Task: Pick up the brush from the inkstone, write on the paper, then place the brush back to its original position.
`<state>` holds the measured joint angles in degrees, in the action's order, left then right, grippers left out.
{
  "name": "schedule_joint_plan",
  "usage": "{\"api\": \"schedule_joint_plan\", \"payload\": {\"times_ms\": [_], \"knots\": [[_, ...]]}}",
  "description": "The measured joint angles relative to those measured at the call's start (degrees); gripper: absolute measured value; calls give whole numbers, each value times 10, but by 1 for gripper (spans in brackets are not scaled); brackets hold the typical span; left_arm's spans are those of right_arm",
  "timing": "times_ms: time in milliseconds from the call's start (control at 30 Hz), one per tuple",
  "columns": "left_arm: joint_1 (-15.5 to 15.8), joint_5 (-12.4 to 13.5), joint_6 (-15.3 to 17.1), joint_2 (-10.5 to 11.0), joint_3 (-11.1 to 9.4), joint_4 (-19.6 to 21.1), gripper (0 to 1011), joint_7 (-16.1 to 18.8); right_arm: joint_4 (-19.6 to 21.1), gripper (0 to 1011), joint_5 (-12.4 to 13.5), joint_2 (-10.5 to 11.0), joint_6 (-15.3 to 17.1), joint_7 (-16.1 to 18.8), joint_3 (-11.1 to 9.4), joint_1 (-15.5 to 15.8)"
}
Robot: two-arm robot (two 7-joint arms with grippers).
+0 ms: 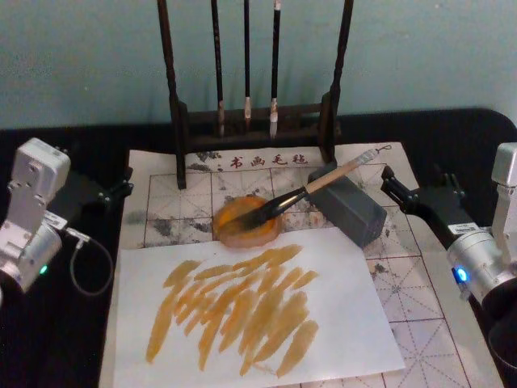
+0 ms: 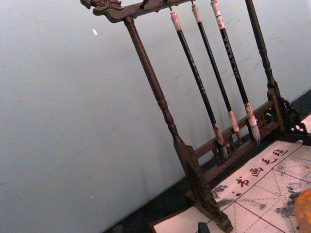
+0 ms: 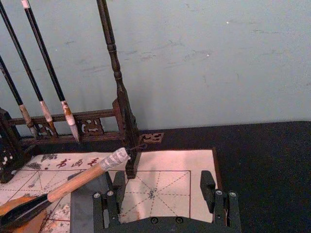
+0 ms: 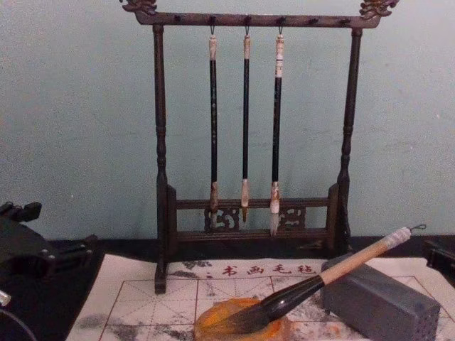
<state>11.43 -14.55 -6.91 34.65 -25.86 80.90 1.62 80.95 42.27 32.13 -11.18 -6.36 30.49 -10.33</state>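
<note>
The calligraphy brush (image 1: pixel 311 192) lies at rest: its dark bristles sit in the round amber inkstone (image 1: pixel 246 221) and its tan handle leans up across the grey rectangular block (image 1: pixel 353 206), with the whitish cap and cord loop pointing toward the robot's right. In front of the inkstone a plain white sheet (image 1: pixel 339 323) carries many amber strokes, laid over the red-gridded practice paper (image 1: pixel 404 307) on the black desk (image 1: pixel 81 331).

The right end effector (image 1: pixel 390 184) hovers just beside the cap end of the handle, its fingers spread wide and holding nothing; in the right wrist view the two fingers (image 3: pixel 209 187) flank bare paper, with the handle off to one side. The left end effector (image 1: pixel 121 190) is parked at the left edge of the paper, and it is fully open.

With strokes on the sheet and the brush on its rest, the task looks either finished or about to start. If a pick-up is next, the right end effector needs to shift toward the handle, straddle it above the block, and close.
</note>
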Motion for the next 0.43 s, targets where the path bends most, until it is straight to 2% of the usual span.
{"api": "schedule_joint_plan", "payload": {"times_ms": [433], "knots": [[0,0,0,0,0,0,1001,0,0,1000,0,0,0,0,0,0]]}}
